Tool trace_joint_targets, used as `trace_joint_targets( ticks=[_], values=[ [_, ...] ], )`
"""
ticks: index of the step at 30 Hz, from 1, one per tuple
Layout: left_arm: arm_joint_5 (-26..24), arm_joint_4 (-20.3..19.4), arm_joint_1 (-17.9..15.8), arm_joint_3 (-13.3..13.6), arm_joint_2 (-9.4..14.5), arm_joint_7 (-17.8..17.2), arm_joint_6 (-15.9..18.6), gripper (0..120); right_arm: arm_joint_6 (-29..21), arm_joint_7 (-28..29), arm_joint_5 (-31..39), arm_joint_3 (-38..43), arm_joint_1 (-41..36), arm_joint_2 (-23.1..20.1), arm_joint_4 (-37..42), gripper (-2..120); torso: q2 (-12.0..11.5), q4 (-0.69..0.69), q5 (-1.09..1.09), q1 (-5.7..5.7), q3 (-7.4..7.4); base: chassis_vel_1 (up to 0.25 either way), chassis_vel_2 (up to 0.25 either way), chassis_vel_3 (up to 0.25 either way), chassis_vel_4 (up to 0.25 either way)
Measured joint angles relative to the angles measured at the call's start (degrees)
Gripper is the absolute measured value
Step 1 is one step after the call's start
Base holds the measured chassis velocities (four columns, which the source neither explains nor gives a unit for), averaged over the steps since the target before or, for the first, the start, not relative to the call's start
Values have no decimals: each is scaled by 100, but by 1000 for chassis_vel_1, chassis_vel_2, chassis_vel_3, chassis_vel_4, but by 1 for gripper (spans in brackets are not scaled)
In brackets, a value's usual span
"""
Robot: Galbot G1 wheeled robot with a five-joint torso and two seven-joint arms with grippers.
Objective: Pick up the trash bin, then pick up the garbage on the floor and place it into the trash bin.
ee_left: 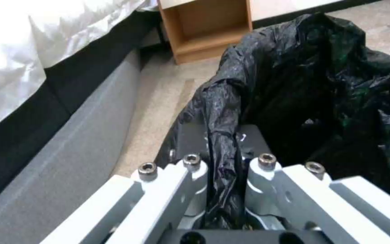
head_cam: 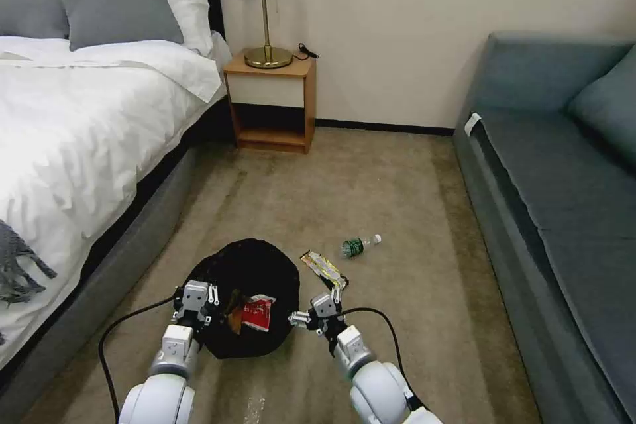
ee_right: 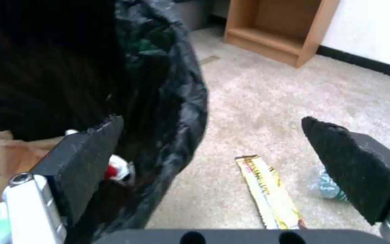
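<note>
**Bin held at left rim; right claw open over its right edge**

From the head view we log the bin (head_cam: 246,298) on the carpet (head_cam: 397,212) between the two arms, with the bed (head_cam: 79,132) on the robot's left and the sofa (head_cam: 563,179) on its right. Inside the bin lie a red-and-white wrapper (head_cam: 257,313) and a tan paper (head_cam: 233,318). To the right of the bin, on the carpet, lie a yellow wrapper (head_cam: 323,269) and, farther out, a bottle (head_cam: 358,246) with a green label.

The left wrist view adds what the head view cannot resolve — the left claw (ee_left: 224,159) is closed on a fold of the black bag at the bin's left rim, the plastic pinched between its fingers. The bag hides the rim itself here, and the bin's contents are lost in the dark interior.

The right wrist view shows the right claw (ee_right: 213,162) with fingers wide apart and nothing between them. One pad (ee_right: 86,159) sits just inside the bin's right rim, the other (ee_right: 353,166) out over the carpet. Past the gap we see the yellow wrapper on the floor, its near end cut off by the claw body — the bottle is mostly hidden behind the outer pad. The tan paper appears blurred at the edge, beside the inner finger.
</note>
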Motion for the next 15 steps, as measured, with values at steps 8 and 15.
trace_joint_targets(
  ticks=[8,15],
  values=[
    [-20,-71,31,-62,25,-2,25,5,-58,17,149,72,223,-33,-66,100,0,0,-2,0,0,0,0,0,0],
    [-145,-311,129,-243,119,-6,126,5,-135,34,291,147,741,-30,-538,100,0,0,-3,0,0,0,0,0,0]
  ],
)
